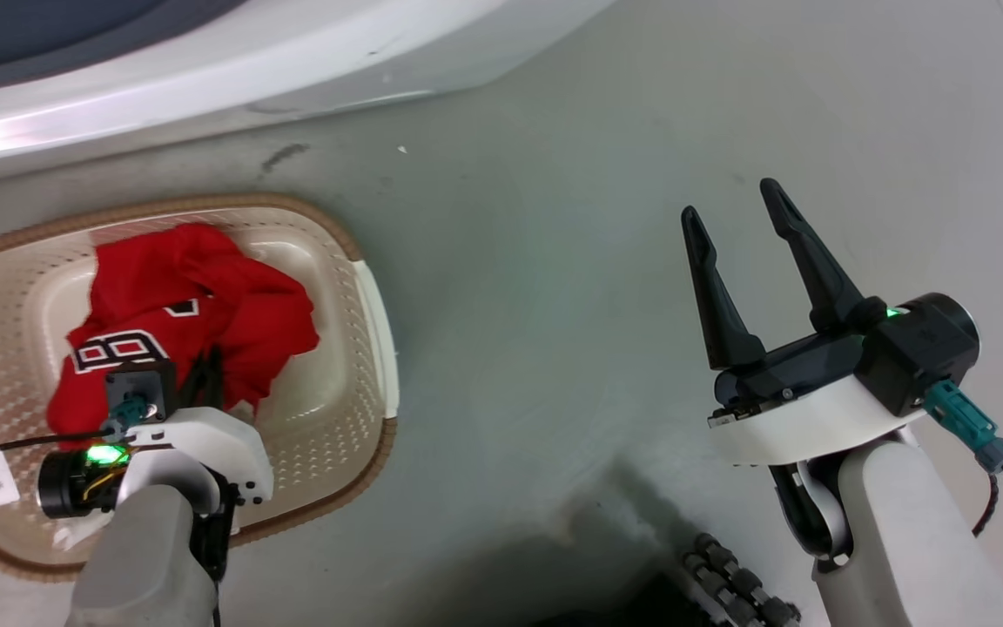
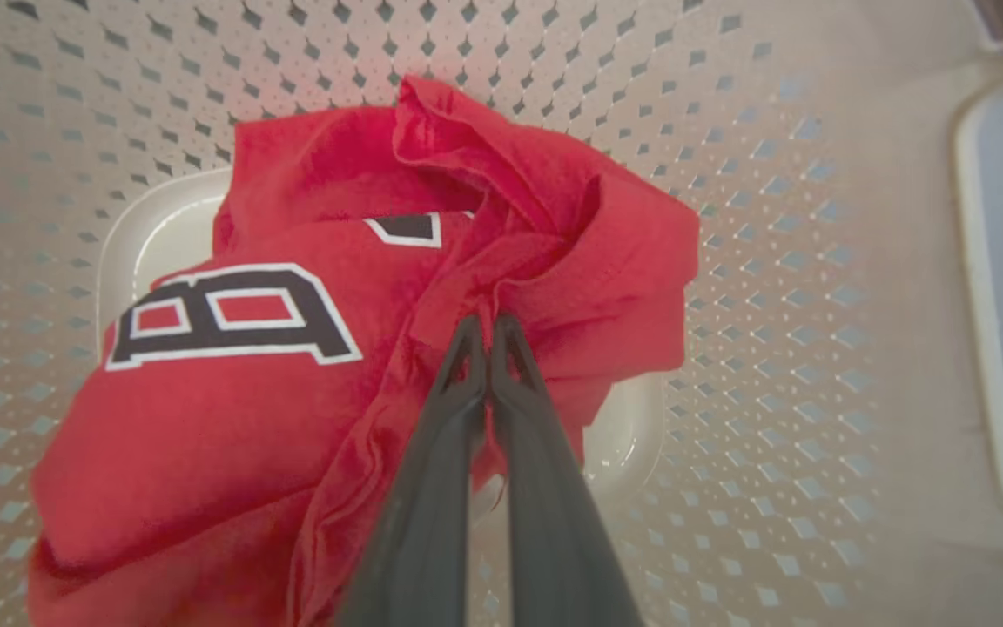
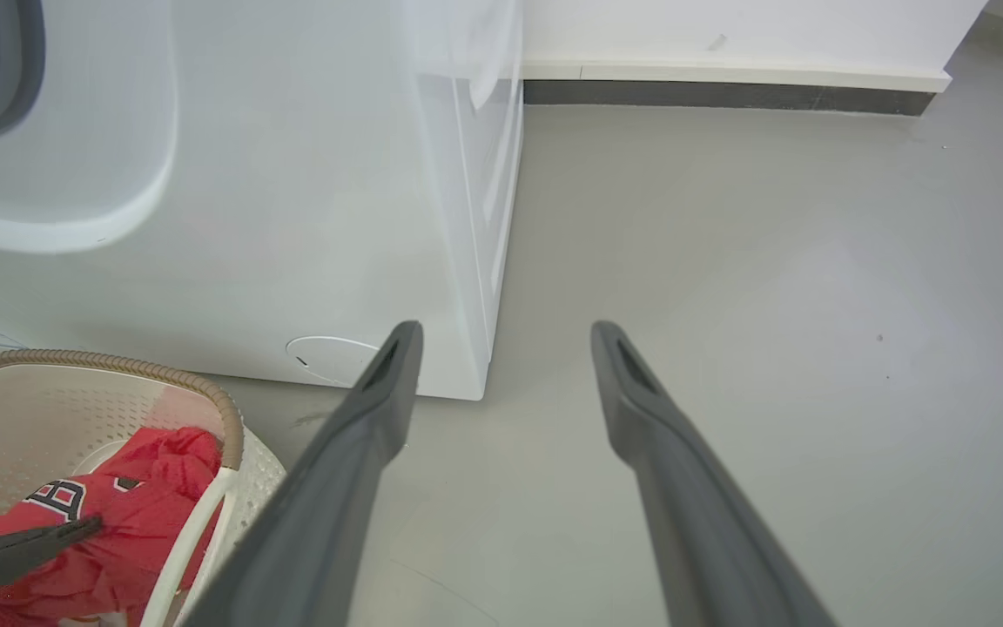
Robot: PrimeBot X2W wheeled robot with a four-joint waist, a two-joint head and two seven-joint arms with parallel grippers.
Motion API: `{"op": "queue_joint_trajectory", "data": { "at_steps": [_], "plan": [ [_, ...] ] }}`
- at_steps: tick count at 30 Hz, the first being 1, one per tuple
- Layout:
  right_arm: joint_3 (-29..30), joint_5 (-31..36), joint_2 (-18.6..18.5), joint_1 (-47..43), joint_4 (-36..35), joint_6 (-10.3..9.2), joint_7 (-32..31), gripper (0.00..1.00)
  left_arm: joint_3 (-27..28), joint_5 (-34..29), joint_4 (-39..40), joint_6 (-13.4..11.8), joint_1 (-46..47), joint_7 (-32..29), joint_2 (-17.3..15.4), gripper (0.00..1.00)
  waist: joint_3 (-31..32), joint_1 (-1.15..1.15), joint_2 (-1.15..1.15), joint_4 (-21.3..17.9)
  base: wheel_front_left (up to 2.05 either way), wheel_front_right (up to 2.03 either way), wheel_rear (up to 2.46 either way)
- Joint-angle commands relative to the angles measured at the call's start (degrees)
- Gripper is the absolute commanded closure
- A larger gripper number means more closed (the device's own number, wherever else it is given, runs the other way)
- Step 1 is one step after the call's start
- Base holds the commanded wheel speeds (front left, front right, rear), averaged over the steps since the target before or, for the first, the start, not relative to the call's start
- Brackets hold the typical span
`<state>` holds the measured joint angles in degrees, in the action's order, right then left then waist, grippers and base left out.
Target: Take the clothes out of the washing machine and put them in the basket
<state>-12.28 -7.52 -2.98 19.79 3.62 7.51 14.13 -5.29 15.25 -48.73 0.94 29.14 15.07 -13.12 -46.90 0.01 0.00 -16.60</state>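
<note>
A red jersey garment (image 1: 205, 296) with white-and-black lettering lies crumpled in the cream basket (image 1: 205, 205), which sits on the floor in front of the white washing machine (image 1: 205, 70). My left gripper (image 1: 205, 374) reaches down into the basket. In the left wrist view its fingers are shut, (image 2: 488, 326) pinching a fold of the garment (image 2: 292, 418) above the perforated basket wall (image 2: 771, 305). My right gripper (image 1: 728, 200) hangs open and holds nothing over bare floor to the basket's right. The right wrist view shows it (image 3: 506, 331) pointing past the machine's corner (image 3: 292, 218), with basket (image 3: 118, 366) and garment (image 3: 144, 505) at lower left.
Grey floor (image 1: 554, 261) spreads between the basket and my right arm. The machine's front runs along the top of the head view. A dark baseboard (image 3: 728, 91) lines the far wall. Part of my base (image 1: 737, 583) shows at the bottom edge.
</note>
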Motion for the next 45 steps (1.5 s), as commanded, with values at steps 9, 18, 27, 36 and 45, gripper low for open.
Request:
{"op": "queue_joint_trajectory", "data": {
  "at_steps": [9, 18, 27, 36, 45],
  "plan": [
    [-1.1, -1.7, 0.2, 2.0, 2.2, -0.04, 1.1, 0.0, 0.8, -1.4, -8.3, 0.0, 3.1, 0.1, -1.3, 1.0, -2.0, -0.01, 0.0, -3.5, 0.0, 0.0, 0.0],
    [1.3, 1.2, 0.1, 0.2, 4.9, -0.05, 1.0, 0.0, 2.1, -0.2, -9.6, 0.6, 1.2, 0.1, 3.2, 0.0, 8.1, -0.01, 0.0, 1.1, 0.0, 0.0, 0.0],
    [5.8, 5.6, 0.1, -5.7, 5.9, -0.05, -0.4, 0.0, 4.0, -0.2, -5.7, 2.0, -5.4, 0.1, 7.5, 0.0, 22.9, -0.01, 0.0, 7.2, 0.0, 0.0, 0.0],
    [10.1, 7.6, 0.1, -12.5, 2.5, -0.05, -4.1, 0.0, 6.4, -2.4, 7.4, 2.3, -11.9, 0.1, 9.3, 0.0, 33.4, -0.01, 0.0, 11.5, 0.0, 0.0, 0.0],
    [12.4, 7.8, 0.1, -17.9, -0.2, -0.04, -6.7, 0.0, 6.4, -5.7, 22.9, 2.6, -17.4, 0.1, 9.9, 0.0, 40.3, -0.01, 0.0, 13.9, 0.0, 0.0, 0.0]
  ]
}}
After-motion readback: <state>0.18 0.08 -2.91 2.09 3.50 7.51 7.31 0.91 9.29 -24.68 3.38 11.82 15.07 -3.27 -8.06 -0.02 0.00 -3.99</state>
